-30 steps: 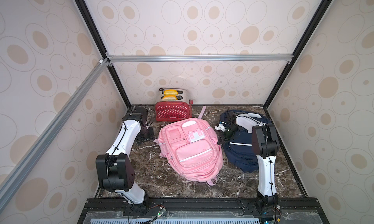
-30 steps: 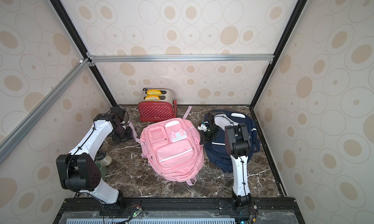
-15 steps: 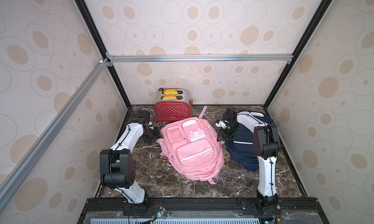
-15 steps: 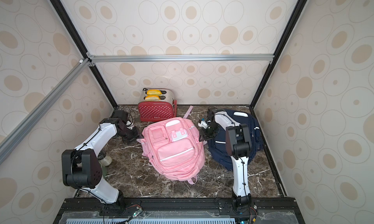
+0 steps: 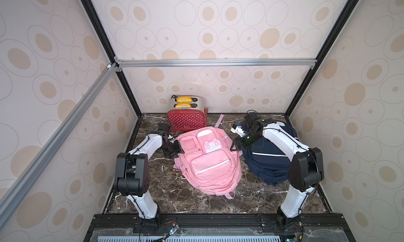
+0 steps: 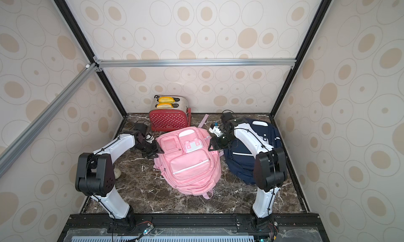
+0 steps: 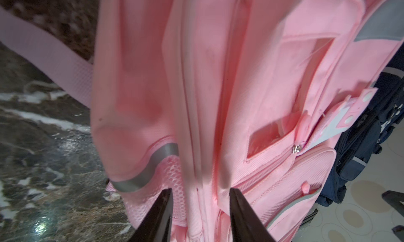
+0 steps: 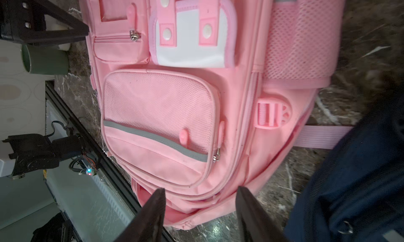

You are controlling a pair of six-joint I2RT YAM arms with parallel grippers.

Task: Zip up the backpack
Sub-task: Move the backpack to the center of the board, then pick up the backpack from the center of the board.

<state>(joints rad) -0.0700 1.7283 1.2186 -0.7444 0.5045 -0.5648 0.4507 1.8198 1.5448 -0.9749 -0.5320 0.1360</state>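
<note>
The backpack (image 5: 207,164) lies in the middle of the table (image 5: 170,199), the toaster (image 5: 187,121) just behind it, the second backpack (image 5: 269,162) just right of it. The left gripper (image 5: 178,150) is at its left edge, the right gripper (image 5: 235,145) between both backpacks.

Both top views look steeply down from high at the front across the whole marble table (image 5: 175,197), while the wrist cameras face the pink backpack (image 7: 142,76) close up from opposite sides, which all four views show.

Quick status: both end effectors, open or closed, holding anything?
Left end effector: open, jaws straddling a seam of the pink backpack; no grip seen.
Right end effector: open, holding nothing.
</note>
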